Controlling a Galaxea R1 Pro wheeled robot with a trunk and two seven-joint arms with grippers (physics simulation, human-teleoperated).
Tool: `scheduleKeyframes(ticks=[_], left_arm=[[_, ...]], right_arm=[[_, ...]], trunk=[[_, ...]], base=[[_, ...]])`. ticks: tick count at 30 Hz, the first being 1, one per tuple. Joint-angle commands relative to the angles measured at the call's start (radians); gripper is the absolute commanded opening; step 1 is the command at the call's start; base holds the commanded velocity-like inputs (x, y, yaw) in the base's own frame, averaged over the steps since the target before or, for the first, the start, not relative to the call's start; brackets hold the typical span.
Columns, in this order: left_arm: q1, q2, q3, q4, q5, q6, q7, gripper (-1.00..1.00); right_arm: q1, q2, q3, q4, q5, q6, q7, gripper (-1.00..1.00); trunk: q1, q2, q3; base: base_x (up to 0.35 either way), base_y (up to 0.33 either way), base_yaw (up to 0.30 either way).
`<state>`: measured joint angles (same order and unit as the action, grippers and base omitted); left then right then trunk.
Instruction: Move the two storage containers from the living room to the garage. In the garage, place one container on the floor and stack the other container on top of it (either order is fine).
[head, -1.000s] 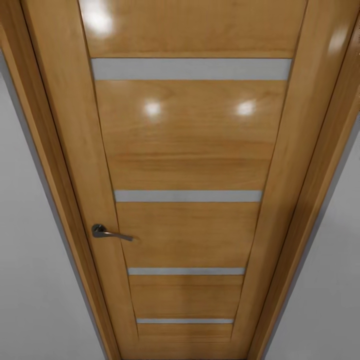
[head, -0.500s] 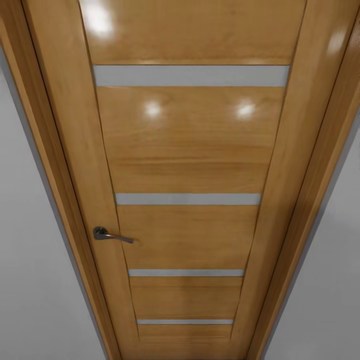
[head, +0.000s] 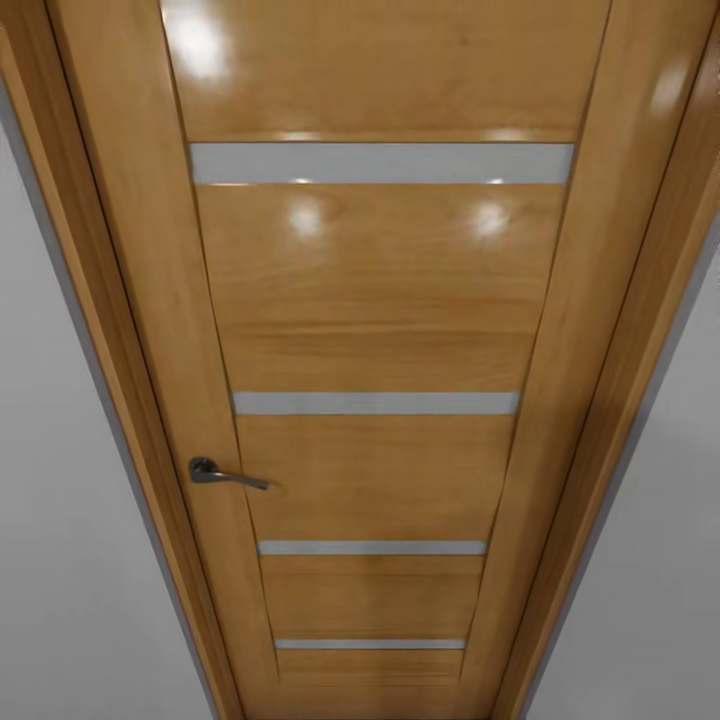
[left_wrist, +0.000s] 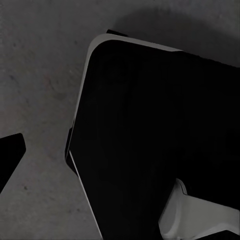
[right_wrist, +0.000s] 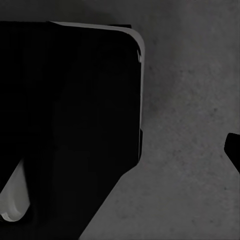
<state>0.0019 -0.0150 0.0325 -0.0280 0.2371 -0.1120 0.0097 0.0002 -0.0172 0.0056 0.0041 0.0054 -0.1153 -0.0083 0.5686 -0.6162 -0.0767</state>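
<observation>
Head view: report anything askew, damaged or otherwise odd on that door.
Nothing stands out. The wooden door sits shut and square in its frame, its pale horizontal strips run level and unbroken, and the lever handle lies horizontal. The bright spots on the panels are just light reflections.

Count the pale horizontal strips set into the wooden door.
4. On the door: one near the top, one mid-height, one below the handle, one lowest. More may lie out of frame.

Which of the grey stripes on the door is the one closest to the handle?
The second grey stripe from the top on the wooden door. It sits just above the level of the handle, while the others lie farther above or below it.
</observation>
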Motion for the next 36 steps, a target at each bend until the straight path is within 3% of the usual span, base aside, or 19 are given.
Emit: scheduleKeyframes(ticks=[1, 31, 36], left_arm=[[0.0, -0.001, 0.003, -0.001, 0.002, -0.002, 0.001, 1.0], [0.0, 0.0, 0.004, -0.001, 0.004, 0.002, 0.0, 1.0], [0.0, 0.001, 0.004, -0.001, 0.004, 0.005, 0.0, 1.0]], right_arm=[[0.0, 0.0, 0.001, 0.0, 0.001, -0.003, -0.001, 1.0], [0.0, 0.0, 0.002, 0.0, 0.001, 0.003, -0.001, 1.0], [0.0, 0.0, 0.002, 0.0, 0.001, 0.003, -0.001, 1.0]], trunk=[[-0.004, 0.006, 0.002], [-0.119, 0.216, 0.096], [-0.119, 0.216, 0.096]], base=[[0.0, 0.0, 0.0], [0.0, 0.0, 0.0], [0.0, 0.0, 0.0]])
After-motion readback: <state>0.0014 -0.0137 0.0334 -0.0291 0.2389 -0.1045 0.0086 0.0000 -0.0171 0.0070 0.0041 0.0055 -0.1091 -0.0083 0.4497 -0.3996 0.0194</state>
